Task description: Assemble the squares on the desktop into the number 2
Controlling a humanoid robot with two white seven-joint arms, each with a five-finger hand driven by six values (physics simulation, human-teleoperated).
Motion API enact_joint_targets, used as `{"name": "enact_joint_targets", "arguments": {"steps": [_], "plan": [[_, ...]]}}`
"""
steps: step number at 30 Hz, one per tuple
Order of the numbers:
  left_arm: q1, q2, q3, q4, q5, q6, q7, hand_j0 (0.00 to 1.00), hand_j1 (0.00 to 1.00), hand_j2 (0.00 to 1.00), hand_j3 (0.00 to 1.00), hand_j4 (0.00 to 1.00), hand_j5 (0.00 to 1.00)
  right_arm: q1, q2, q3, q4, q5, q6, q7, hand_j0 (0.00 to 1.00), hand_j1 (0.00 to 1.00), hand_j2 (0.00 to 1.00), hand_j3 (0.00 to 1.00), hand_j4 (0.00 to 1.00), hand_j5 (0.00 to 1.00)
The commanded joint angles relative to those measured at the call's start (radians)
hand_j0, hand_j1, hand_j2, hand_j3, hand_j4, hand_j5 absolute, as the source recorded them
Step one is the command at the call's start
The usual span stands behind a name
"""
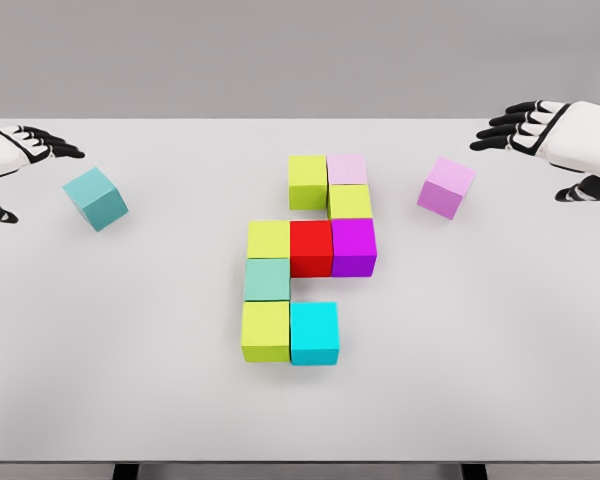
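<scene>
On the white table (pixel 100 380) nine cubes sat touching in a stepped cluster (pixel 305 260) at the centre. A teal cube (pixel 96 198) lay apart at ten o'clock, just beside the left hand (pixel 20 160), fingers spread, holding nothing. A lilac cube (pixel 446 187) lay at two o'clock, near the right hand (pixel 540 135), likewise open-fingered and empty.
</scene>
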Motion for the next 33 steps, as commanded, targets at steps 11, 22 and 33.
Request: {"name": "enact_joint_targets", "arguments": {"steps": [11, 22, 33], "plan": [[-0.026, -0.065, 0.001, 0.047, -0.039, 0.002, -0.025, 1.0, 1.0, 1.0, 1.0, 1.0, 1.0, -0.052, -0.018, 0.074, 0.067, 0.011, 0.003, -0.001, 1.0, 1.0, 1.0, 1.0, 1.0, 1.0], [-0.098, -0.286, 0.001, 0.208, -0.088, 0.002, -0.209, 1.0, 1.0, 1.0, 1.0, 1.0, 1.0, -0.387, 0.125, 0.483, 0.232, 0.119, 0.003, -0.001, 1.0, 1.0, 1.0, 1.0, 1.0, 1.0], [-0.133, -0.315, 0.007, 0.25, -0.092, 0.002, -0.265, 1.0, 1.0, 1.0, 1.0, 1.0, 1.0, -0.472, 0.224, 0.585, 0.415, 0.131, 0.003, -0.001, 1.0, 1.0, 1.0, 1.0, 1.0, 1.0]]}}
